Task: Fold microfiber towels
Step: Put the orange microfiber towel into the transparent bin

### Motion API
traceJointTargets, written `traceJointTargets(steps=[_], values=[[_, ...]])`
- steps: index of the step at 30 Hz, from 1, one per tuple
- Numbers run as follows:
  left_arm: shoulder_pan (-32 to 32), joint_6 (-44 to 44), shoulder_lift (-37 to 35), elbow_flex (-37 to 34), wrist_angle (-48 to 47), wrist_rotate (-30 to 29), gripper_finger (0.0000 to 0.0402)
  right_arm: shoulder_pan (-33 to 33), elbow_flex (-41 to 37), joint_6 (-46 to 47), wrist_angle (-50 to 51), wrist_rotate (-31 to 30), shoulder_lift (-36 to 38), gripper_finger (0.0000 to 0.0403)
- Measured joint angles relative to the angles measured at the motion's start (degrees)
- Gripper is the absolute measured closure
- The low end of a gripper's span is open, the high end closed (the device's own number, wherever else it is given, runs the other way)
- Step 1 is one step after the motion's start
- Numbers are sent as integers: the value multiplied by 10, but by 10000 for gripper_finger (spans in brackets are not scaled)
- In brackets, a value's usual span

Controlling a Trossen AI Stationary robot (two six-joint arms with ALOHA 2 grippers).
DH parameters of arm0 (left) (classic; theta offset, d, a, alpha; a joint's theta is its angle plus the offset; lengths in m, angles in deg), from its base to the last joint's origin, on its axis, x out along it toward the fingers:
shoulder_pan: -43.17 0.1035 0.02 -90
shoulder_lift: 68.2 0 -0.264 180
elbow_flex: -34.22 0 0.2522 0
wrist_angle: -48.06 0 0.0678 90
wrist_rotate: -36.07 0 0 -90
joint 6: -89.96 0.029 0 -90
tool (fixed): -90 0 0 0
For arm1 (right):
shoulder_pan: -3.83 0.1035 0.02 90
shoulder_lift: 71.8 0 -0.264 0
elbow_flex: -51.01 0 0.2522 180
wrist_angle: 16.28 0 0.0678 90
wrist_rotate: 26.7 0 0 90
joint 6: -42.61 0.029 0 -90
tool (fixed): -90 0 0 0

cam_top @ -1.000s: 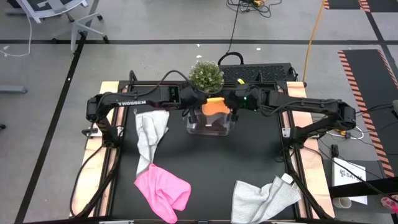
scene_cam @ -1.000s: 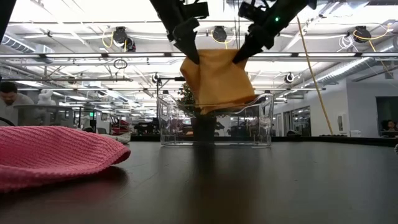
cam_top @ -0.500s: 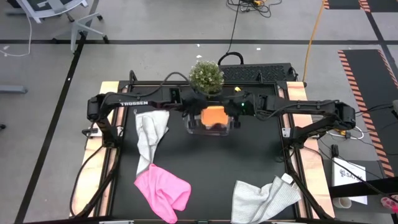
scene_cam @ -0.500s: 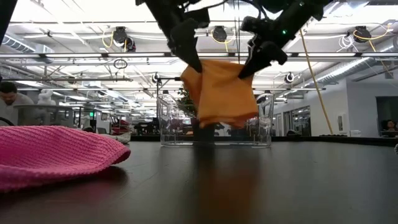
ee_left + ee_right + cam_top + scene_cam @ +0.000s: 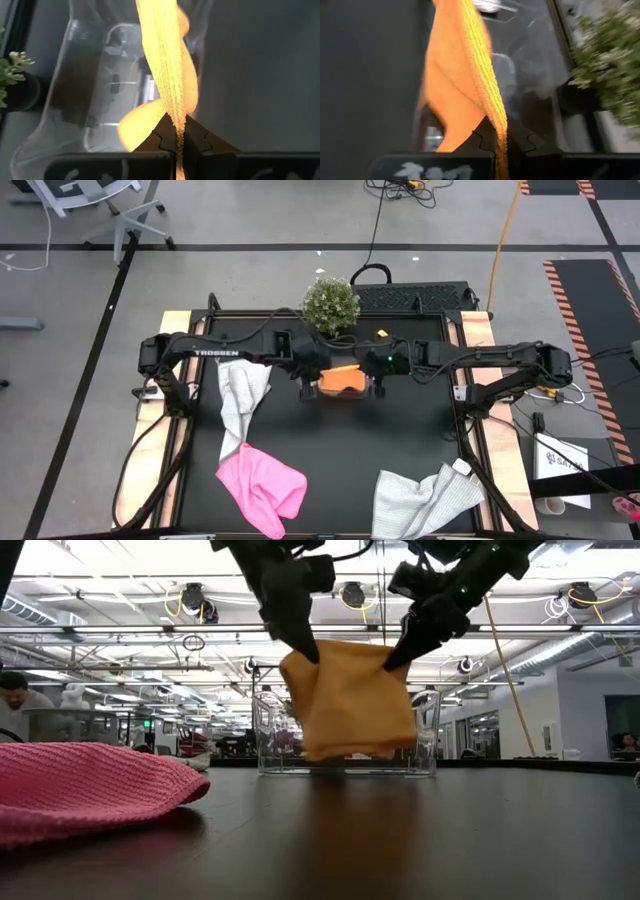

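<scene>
The orange towel point(image 5: 350, 700) hangs as a doubled sheet between my two grippers, by the near side of the clear plastic tub point(image 5: 425, 735). My left gripper point(image 5: 310, 652) is shut on its upper left corner and my right gripper point(image 5: 395, 655) on its upper right corner. From above the towel point(image 5: 342, 378) shows as a narrow orange strip between the two arms. A grey towel point(image 5: 243, 400), a pink towel point(image 5: 262, 485) and a second grey towel point(image 5: 425, 500) lie crumpled on the black mat. My left gripper pinches the towel's upper edge point(image 5: 176, 125) at one corner between its two fingers, slanting down from the table's left. The cloth hangs below the fingers, clear of the table. My right gripper pinches the upper edge point(image 5: 500, 131) at the other corner, slanting down from the right. The edge between the two holds sags slightly.
A small potted plant point(image 5: 331, 303) stands just beyond the tub at the table's far edge. The pink towel point(image 5: 90, 785) fills the near left in the low view. Bare black mat point(image 5: 340, 450) lies between the tub and the near towels.
Both grippers have come down and toward the table's near edge, carrying the orange towel. It has moved from over the tub to lower down at the tub's near side, still hanging between the two holds.
</scene>
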Motion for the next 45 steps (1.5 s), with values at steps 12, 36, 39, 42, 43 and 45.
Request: traceJointTargets(steps=[12,36,39,42,43,45], values=[[-7,-6,-17,87,-82,-86,398,5,58,55,-20,25,44,403],[4,-32,13,102,-112,-24,399,42,56,175,53,30,-27,403],[15,-35,35,100,-103,-21,399,26,43,160,53,28,-30,403],[31,-39,60,100,-97,-19,399,5,40,133,52,-2,-30,403],[37,-39,68,100,-94,-19,399,-3,39,126,53,-9,-30,403],[48,-39,84,100,-87,-6,399,-20,39,116,52,-10,-29,403]])
